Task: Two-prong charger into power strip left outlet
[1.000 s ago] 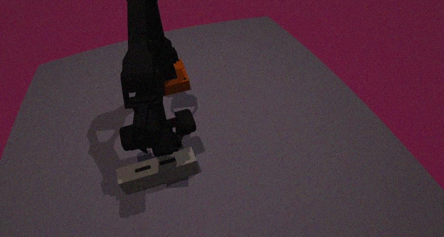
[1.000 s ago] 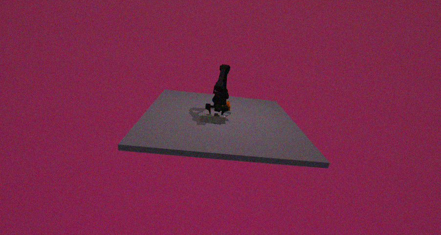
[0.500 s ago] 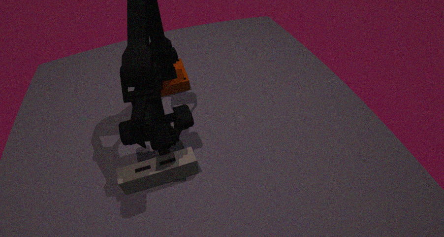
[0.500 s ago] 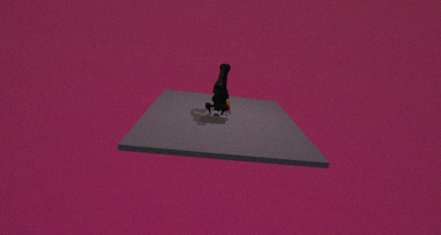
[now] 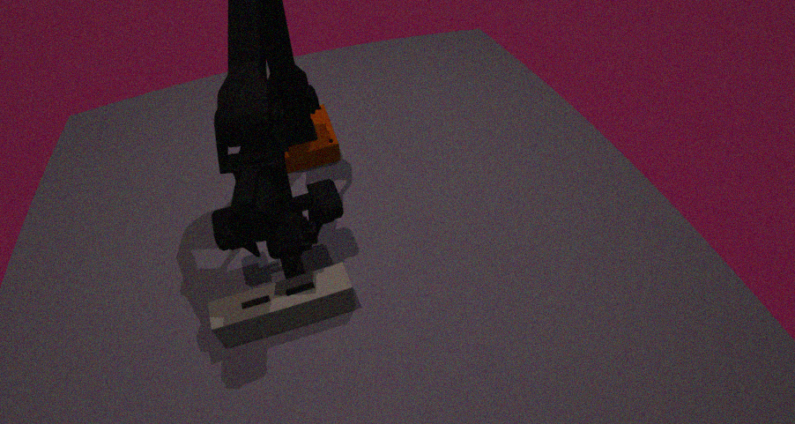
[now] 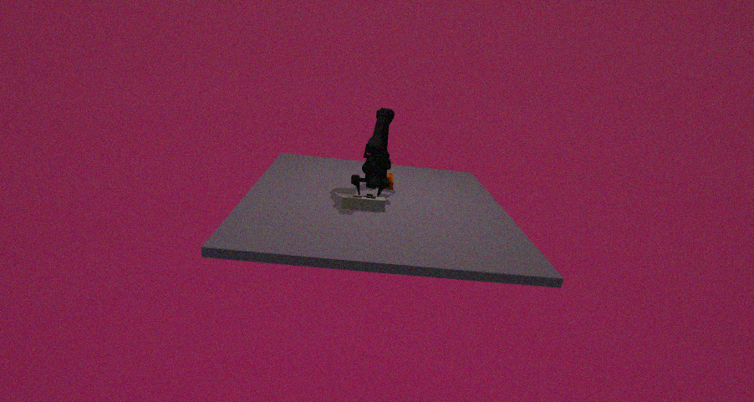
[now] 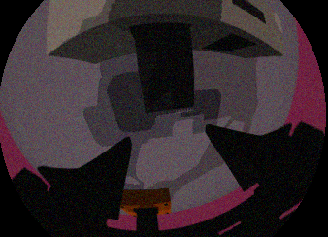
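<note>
The off-white power strip (image 5: pixel 333 280) (image 6: pixel 356 203) (image 7: pixel 81 11) lies on the grey table (image 5: pixel 501 226) in front of the arm. A dark charger (image 5: pixel 293 265) (image 7: pixel 164 66) stands upright on it, at the outlet on the right in the top view and on the left in the wrist view. Its prongs are hidden, so I cannot tell how deep they sit. A dark slot (image 5: pixel 256 302) (image 7: pixel 248 8) marks the strip's other end. My gripper (image 5: pixel 280 246) (image 6: pixel 368 190) (image 7: pixel 169 134) hangs just above the charger, open and empty. Its fingers stand wide on either side and do not touch it.
An orange block (image 5: pixel 316 143) (image 6: pixel 390 177) (image 7: pixel 145 198) sits at the foot of the arm, behind the strip. The table ends in a front edge (image 6: pixel 379 267), with magenta backdrop all around it.
</note>
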{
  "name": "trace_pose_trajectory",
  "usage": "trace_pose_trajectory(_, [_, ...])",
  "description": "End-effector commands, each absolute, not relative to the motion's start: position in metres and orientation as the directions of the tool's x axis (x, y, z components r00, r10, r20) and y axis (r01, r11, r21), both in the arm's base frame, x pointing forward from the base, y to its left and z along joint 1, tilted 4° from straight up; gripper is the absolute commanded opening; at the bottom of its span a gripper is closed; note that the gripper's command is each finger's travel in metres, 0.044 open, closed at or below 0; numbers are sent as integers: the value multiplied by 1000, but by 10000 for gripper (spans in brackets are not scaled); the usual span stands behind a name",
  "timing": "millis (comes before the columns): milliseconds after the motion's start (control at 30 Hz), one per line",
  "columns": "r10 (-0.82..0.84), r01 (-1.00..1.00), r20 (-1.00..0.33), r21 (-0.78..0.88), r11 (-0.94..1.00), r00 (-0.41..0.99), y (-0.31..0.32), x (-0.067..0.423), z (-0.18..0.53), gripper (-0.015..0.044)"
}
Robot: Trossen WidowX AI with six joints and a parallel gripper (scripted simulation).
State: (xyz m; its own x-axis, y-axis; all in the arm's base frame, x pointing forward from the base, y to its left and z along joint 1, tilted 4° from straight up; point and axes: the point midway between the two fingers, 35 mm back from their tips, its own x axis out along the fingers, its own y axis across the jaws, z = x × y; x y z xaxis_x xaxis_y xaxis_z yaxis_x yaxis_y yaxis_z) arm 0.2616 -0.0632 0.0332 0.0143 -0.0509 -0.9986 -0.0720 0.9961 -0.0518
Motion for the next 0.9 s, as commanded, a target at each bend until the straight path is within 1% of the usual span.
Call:
trace_pose_trajectory(0, [-45, -75, -999, -46, 996, 14, -63, 256, 32, 440])
trace_pose_trajectory(67, [-49, -71, -999, -51, 996, 22, -63, 260, 34, 440])
trace_pose_trajectory(100, [-45, -68, -998, -48, 996, 49, -63, 261, 37, 440])
trace_pose_trajectory(267, [-11, -58, -950, -31, 998, 312, -61, 269, 70, 440])
trace_pose_trajectory(433, [7, -72, -834, -40, 997, 552, -58, 272, 106, 440])
trace_pose_trajectory(500, [9, -75, -814, -43, 996, 581, -57, 272, 111, 440])
trace_pose_trajectory(867, [9, -75, -814, -43, 996, 581, -57, 272, 111, 440])
